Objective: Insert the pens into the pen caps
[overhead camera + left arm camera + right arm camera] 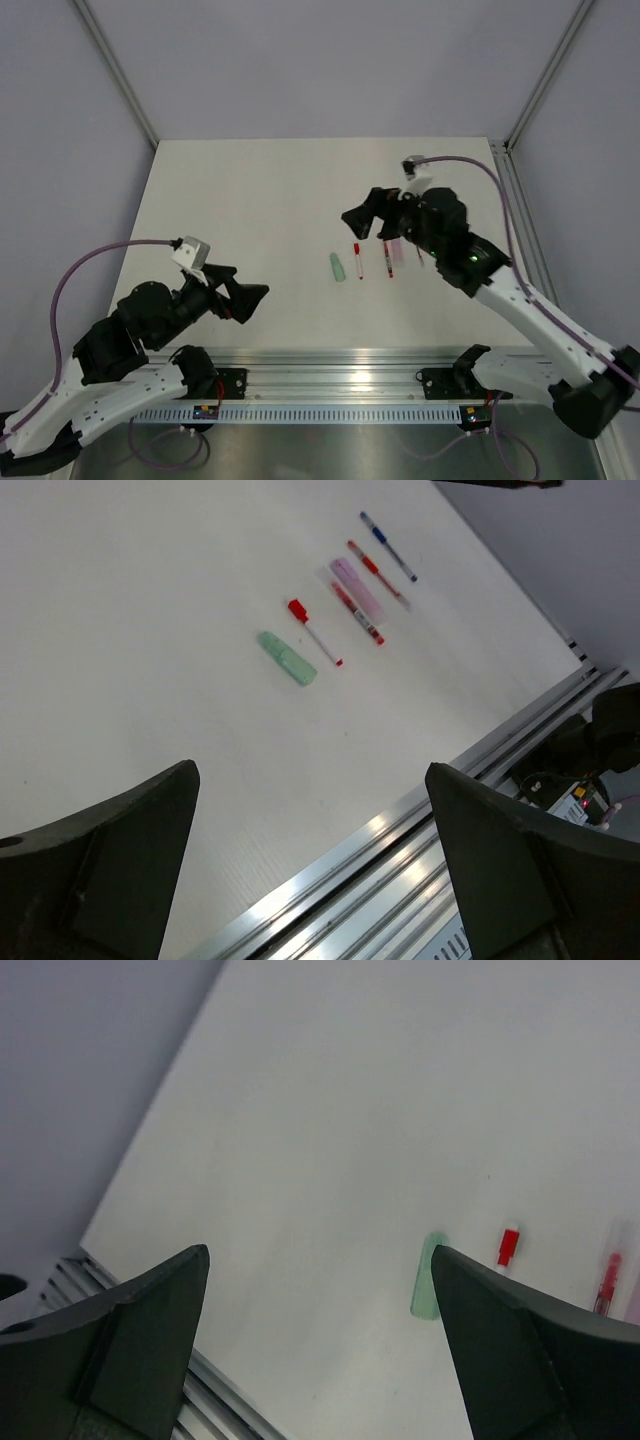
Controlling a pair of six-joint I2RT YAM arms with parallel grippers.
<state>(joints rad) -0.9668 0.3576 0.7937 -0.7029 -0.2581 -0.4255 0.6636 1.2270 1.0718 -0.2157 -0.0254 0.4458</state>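
Pale green pen (287, 658) lies beside a red-capped pen (315, 633), left pincer (310, 780) and right pincer (320, 1255) both spread wide

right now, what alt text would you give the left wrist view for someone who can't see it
A short row of pens lies on a white table, from a pale green pen nearest, through a red-and-white pen and a pink pen, to a blue pen farthest. The left pincer, open and empty, frames the foreground.
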